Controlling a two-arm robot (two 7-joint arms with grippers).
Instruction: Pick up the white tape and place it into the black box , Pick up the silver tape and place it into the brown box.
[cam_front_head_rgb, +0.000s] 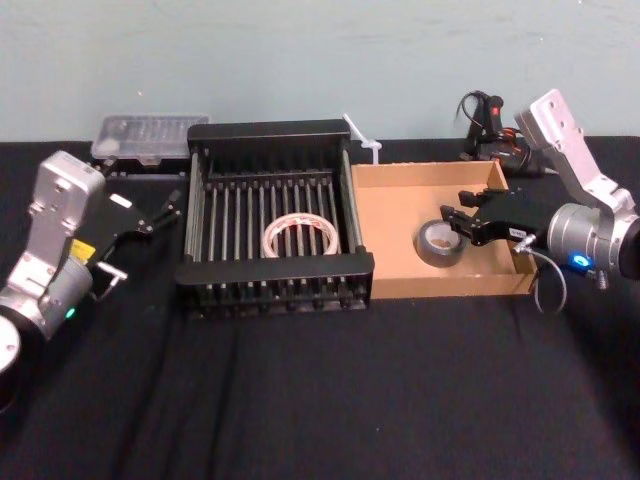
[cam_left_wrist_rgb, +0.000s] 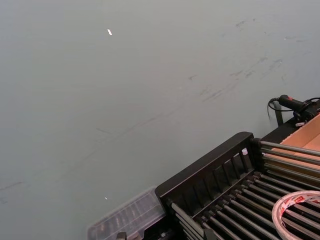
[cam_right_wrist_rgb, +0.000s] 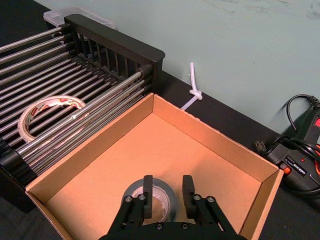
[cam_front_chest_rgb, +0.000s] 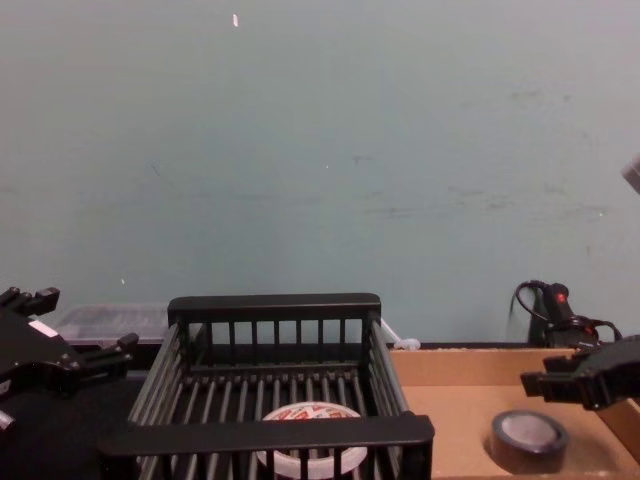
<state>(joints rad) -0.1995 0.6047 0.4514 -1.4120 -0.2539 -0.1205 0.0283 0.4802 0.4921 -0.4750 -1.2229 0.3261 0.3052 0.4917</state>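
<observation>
The right gripper (cam_right_wrist_rgb: 167, 192) is seen spread apart above the silver tape (cam_right_wrist_rgb: 150, 196) in the brown box (cam_right_wrist_rgb: 210, 142); red core print on the white tape (cam_front_chest_rgb: 308, 448) is shown from the chest. The left gripper (cam_front_head_rgb: 170, 207) is parked beside the black box (cam_front_head_rgb: 270, 275), fingers apart.

Even, soft overhead light is filling the scene; the black tablecloth (cam_front_head_rgb: 320, 400) is swallowing shadows, and the pale wall (cam_front_chest_rgb: 320, 150) is showing no glare.

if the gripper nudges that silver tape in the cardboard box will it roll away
Probably not. The silver tape lies flat on its side on the brown box floor, so a push should slide it, not roll it. It looks thick and compact, so likely stiff. The right gripper, fingers open, sits just above it.
</observation>
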